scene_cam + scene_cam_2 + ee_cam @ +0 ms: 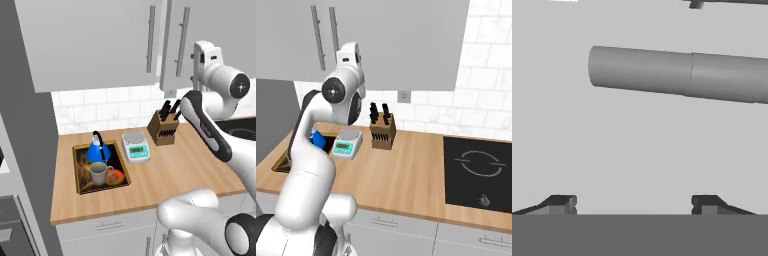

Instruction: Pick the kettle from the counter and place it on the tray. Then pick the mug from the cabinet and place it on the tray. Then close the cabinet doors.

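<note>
Two cabinet doors [95, 40] remain the task's thing, up above the counter [165, 170] — rigid, light, swinging panels. Gripper [633, 202] spread wide, empty, facing a steel bar handle [677, 75] — push the panel flat beside it.

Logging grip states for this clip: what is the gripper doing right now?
Gripper: open, holding nothing, facing a cabinet door's steel bar handle.

arm raised high, gripper [633, 204] open
</note>
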